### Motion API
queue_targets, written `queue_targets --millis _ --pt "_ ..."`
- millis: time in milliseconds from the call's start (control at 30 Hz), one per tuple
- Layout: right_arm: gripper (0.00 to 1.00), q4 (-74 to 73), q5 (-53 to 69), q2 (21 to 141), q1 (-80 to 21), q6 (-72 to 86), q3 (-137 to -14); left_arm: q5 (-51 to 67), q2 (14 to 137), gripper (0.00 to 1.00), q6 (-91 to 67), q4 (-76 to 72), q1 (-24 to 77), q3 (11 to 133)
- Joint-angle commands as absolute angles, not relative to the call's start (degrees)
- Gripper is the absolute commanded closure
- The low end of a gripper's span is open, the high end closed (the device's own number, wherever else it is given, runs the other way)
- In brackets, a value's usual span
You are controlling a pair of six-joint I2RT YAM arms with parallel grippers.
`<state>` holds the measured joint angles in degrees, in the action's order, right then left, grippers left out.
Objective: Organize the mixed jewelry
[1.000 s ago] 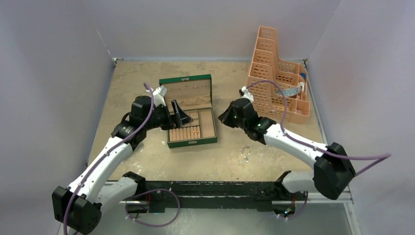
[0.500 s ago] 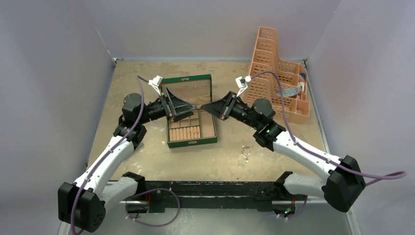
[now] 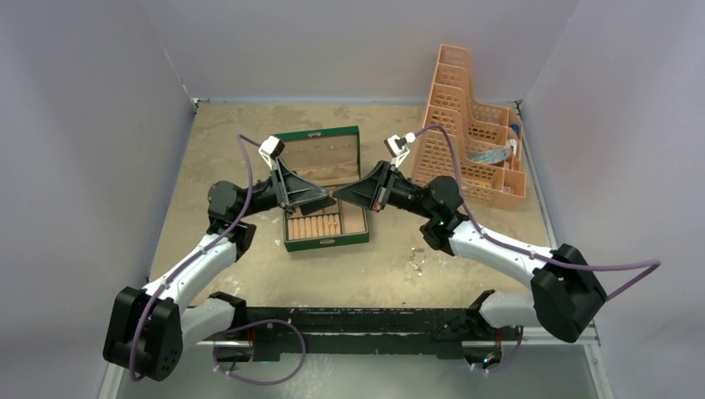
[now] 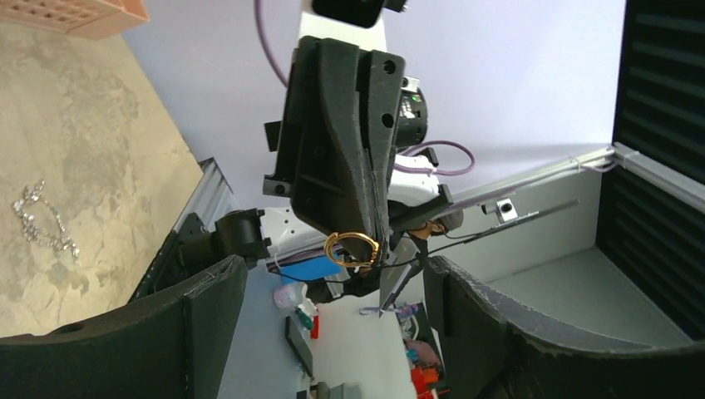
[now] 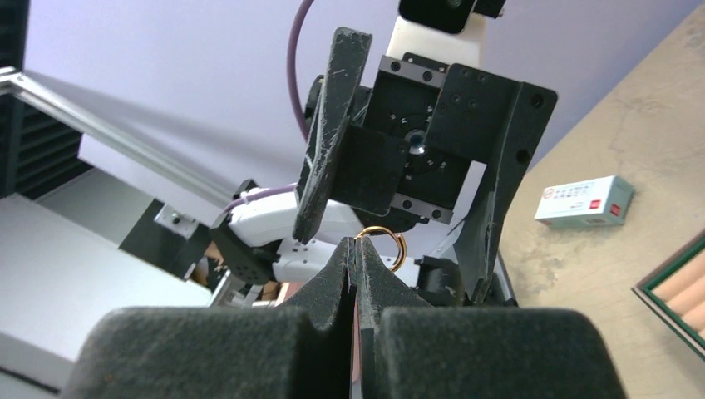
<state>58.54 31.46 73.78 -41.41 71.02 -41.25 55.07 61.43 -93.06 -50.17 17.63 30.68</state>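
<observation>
Here, a gold ring (image 5: 402, 248) is pinched at the very tips of the right gripper (image 5: 353, 249), whose jaws are closed tight on it, so most of the hoop sticks out past the pads. It hangs in the air above the box (image 3: 326, 242), not on the table (image 3: 224, 150). The left gripper (image 3: 309, 193) faces it with its jaws spread wide, and in the left wrist view the ring sits in the gap between the 2 fingers (image 4: 166, 332), touching neither as far as the pictures show. The 2 grippers meet tip to tip over the box's far half.

The chain (image 3: 416, 260), a small silvery tangle, lies on the table near the box's right front corner, just beside the right forearm and well apart from both grippers.

The box is open, with its lid (image 3: 320, 150) standing up at the back. A row of tan rolls (image 3: 314, 226) fills its near left section, and beige compartments lie to the right; whether any jewelry rests in them cannot be told. The basket (image 3: 465, 108), stepped and orange, sits in the far right corner and holds a silvery-blue item I cannot make out. The right wrist view shows a small white carton (image 5: 582, 202) on the table.

Walls (image 3: 91, 125) close 3 sides. Apart from the carton, bare tabletop runs left of the box to the wall, and in front of it to the arm bases.
</observation>
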Motion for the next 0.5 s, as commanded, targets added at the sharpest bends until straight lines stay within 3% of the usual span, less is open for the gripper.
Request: queue_targets --millis 0,200,467 --pt "1.00 69.4 34.9 74.6 -42.5 76.2 -41.5 55.9 62.7 0.25 -100.6 -66.2 17.4 29.7" --pt "1.00 77.4 34.8 77.7 -44.2 80.9 -41.1 55.3 65.5 0.37 -106.2 -75.9 17.4 28.3" --pt "1.00 84.3 33.9 80.9 -45.3 85.6 -39.9 55.0 65.2 0.52 -106.5 -78.2 17.4 28.1"
